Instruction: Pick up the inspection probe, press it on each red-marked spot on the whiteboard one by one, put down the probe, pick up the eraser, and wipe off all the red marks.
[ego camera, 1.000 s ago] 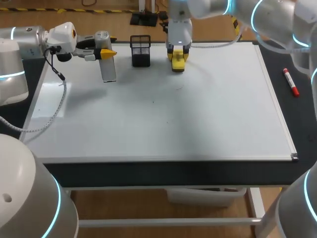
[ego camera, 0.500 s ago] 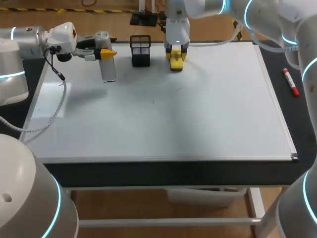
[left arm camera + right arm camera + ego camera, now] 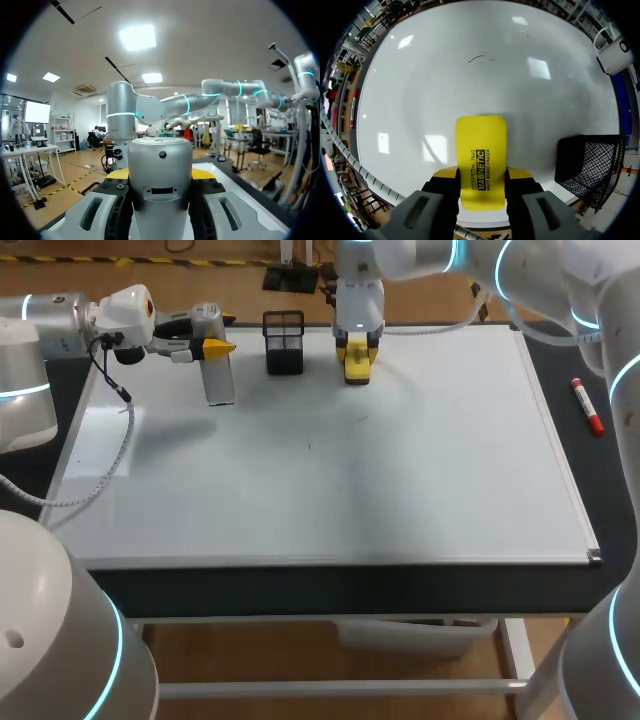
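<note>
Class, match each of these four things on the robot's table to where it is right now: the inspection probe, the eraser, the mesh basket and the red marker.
Things:
1. inspection probe
2. eraser
3. mesh basket
4. red marker

Places:
A. lying on the dark table, beside the right edge of the whiteboard
B. gripped in the right tool
C. gripped in the left tool
D. standing at the whiteboard's far edge, between the two tools

Pairs: 1-C, 2-B, 3-D, 4-A
</note>
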Robot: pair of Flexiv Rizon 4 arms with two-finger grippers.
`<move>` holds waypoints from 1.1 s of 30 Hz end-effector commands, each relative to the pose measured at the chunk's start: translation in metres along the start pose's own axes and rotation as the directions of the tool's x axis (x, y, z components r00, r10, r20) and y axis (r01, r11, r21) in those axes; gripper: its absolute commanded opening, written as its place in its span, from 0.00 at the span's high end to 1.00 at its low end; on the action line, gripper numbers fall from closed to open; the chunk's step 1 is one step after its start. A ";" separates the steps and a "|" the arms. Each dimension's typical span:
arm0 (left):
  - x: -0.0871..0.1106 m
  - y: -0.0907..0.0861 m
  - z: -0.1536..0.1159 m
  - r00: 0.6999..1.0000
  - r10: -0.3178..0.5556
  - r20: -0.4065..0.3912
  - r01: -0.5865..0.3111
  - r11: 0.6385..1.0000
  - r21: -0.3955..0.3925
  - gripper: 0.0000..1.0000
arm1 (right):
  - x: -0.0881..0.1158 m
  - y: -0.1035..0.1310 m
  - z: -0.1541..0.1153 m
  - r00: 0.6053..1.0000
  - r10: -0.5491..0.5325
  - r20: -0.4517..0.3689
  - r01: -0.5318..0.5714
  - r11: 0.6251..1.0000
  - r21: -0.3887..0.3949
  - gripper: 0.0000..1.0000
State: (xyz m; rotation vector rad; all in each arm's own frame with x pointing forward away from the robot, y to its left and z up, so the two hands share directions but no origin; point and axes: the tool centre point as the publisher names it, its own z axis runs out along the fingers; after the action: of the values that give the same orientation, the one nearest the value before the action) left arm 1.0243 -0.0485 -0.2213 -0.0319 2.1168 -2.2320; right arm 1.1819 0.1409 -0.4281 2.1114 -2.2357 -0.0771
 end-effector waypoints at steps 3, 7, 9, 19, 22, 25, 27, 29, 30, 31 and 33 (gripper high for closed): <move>0.001 -0.002 0.000 1.000 0.000 0.001 0.000 1.000 -0.002 1.00 | -0.002 -0.012 0.006 1.000 0.012 0.000 -0.012 0.999 -0.047 0.32; 0.001 -0.002 0.000 1.000 0.000 0.001 0.000 1.000 -0.002 1.00 | 0.004 -0.011 0.002 0.999 0.044 0.011 -0.043 0.999 -0.027 0.00; 0.001 -0.002 0.000 1.000 0.000 0.001 0.000 1.000 -0.002 1.00 | 0.008 -0.011 -0.002 0.998 0.062 0.024 -0.061 0.998 -0.023 0.00; 0.001 -0.002 0.000 1.000 0.000 0.001 0.000 1.000 -0.002 1.00 | 0.037 -0.009 -0.023 0.966 0.231 0.116 -0.229 0.973 -0.033 0.00; 0.001 -0.002 0.000 1.000 0.000 0.001 0.000 1.000 -0.002 1.00 | 0.048 -0.009 -0.029 0.938 0.298 0.177 -0.293 0.955 -0.050 0.00; 0.001 -0.002 0.000 1.000 0.000 0.001 0.000 1.000 -0.002 1.00 | 0.059 -0.008 -0.036 0.900 0.359 0.248 -0.350 0.933 -0.081 0.00; 0.001 -0.002 0.000 1.000 0.000 0.001 0.000 1.000 -0.002 1.00 | 0.065 -0.008 -0.040 0.875 0.383 0.297 -0.369 0.924 -0.106 0.00; 0.001 -0.002 0.000 1.000 0.000 0.001 0.000 1.000 -0.002 1.00 | 0.070 -0.007 -0.046 0.848 0.423 0.320 -0.403 0.906 -0.130 0.00; 0.001 -0.002 0.000 1.000 0.000 0.001 0.000 1.000 -0.002 1.00 | 0.073 -0.006 -0.050 0.838 0.428 0.339 -0.409 0.903 -0.132 0.00; 0.001 -0.002 0.000 1.000 0.000 0.001 0.000 1.000 -0.002 1.00 | 0.075 -0.004 -0.053 0.825 0.445 0.348 -0.423 0.895 -0.141 0.00; 0.001 -0.002 0.000 1.000 0.000 0.001 0.000 1.000 -0.002 1.00 | 0.081 -0.002 -0.060 0.797 0.473 0.376 -0.447 0.880 -0.160 0.00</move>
State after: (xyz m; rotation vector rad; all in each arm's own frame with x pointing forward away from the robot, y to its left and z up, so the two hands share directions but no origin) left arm 1.0243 -0.0485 -0.2213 -0.0319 2.1168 -2.2320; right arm 1.2078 0.0775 -0.3864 1.5441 -2.7957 -0.5512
